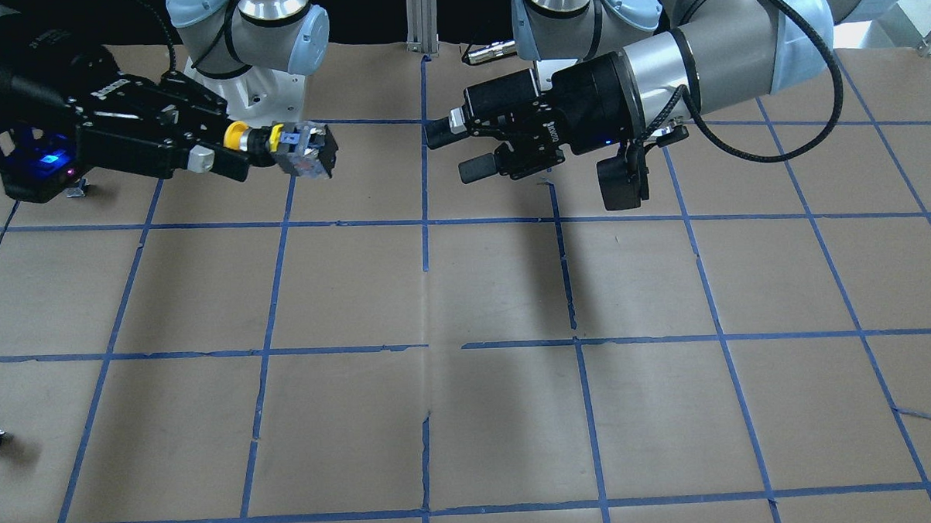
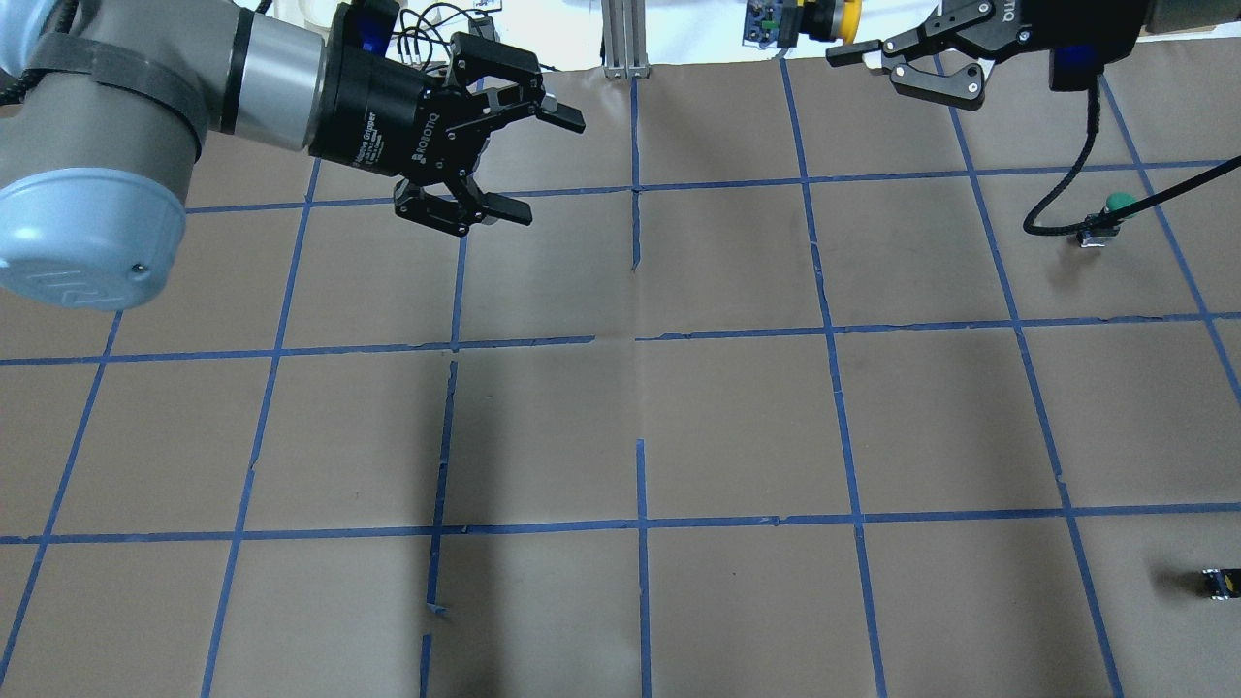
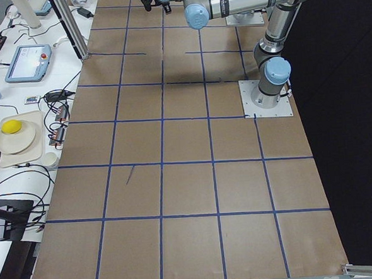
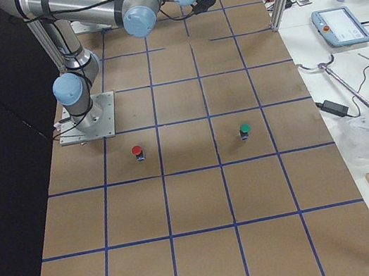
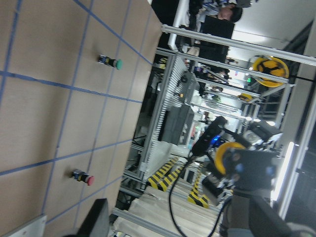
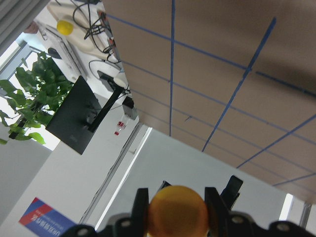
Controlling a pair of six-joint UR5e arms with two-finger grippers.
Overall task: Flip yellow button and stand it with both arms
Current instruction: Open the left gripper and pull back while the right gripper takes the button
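My right gripper (image 1: 228, 150) is shut on the yellow button (image 1: 275, 144). It holds the button by its round yellow cap, level above the table, with the blocky black and grey-blue base pointing at my left gripper. In the right wrist view the cap (image 6: 177, 213) sits between both fingers. The button also shows at the overhead view's top edge (image 2: 836, 17), in front of my right gripper (image 2: 858, 37). My left gripper (image 1: 455, 149) is open and empty, facing the button's base across a short gap. It also shows in the overhead view (image 2: 543, 165). The left wrist view shows the button ahead (image 5: 224, 154).
A green-capped button (image 2: 1115, 207) stands on the table on my right side, and a red-capped one (image 4: 137, 151) nearer the robot's base. The red-capped button's small dark base shows at the overhead view's right edge. The brown table (image 1: 466, 292) carries a blue tape grid.
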